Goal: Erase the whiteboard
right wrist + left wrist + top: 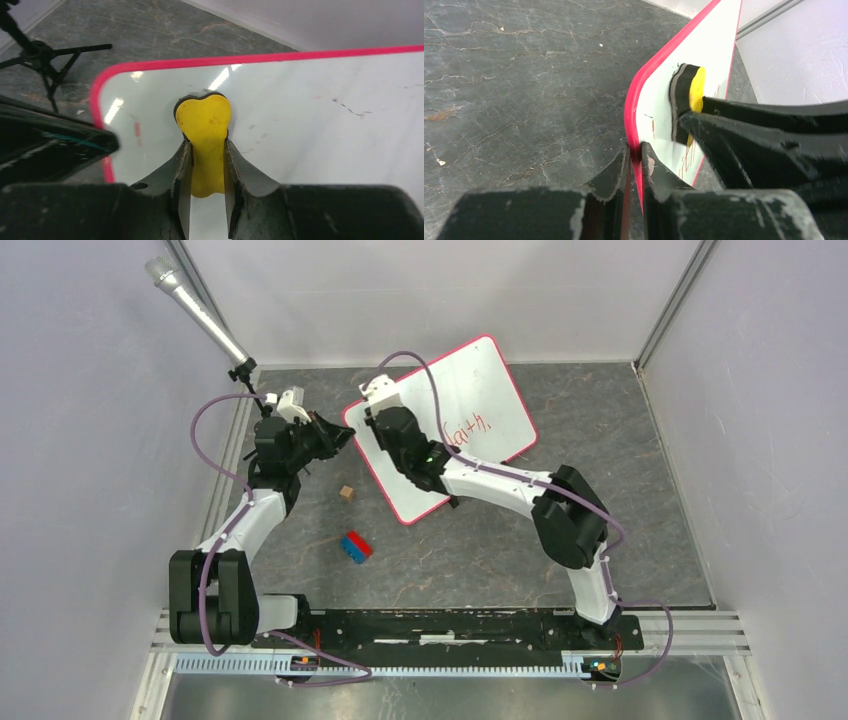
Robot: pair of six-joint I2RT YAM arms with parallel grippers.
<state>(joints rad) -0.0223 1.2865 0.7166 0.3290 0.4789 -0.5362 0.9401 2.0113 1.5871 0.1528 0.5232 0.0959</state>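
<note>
At the tip of the right hand (206, 146) the jaws are drawn in almost fully on the stem of a yellow eraser (202, 115). Its black felt face is pressed against the whiteboard (495, 380), close to the board's left corner. Just beside it, the left hand (636, 151) is pinched tight on the red rim (644, 85) at that same corner, steadying the board. That side looks tipped up off the bench (640, 500), though I cannot tell for sure.

The whiteboard lies at the back middle of the bench, turned on the slant, with its long axis running from near-left to far-right. Red writing (470, 428) sits about midway along the board, toward its near long edge. It is to the right of the eraser and apart from it, close against the right arm in the overhead view.

So the work lies outward from the eraser toward the bench's right edge, roughly along the board's long axis. The right arm carries the eraser and reaches over the marks, so the stroke is probably its job: a drag rightward with the felt kept flat. The left hand would then only need to stop the board pivoting.
</note>
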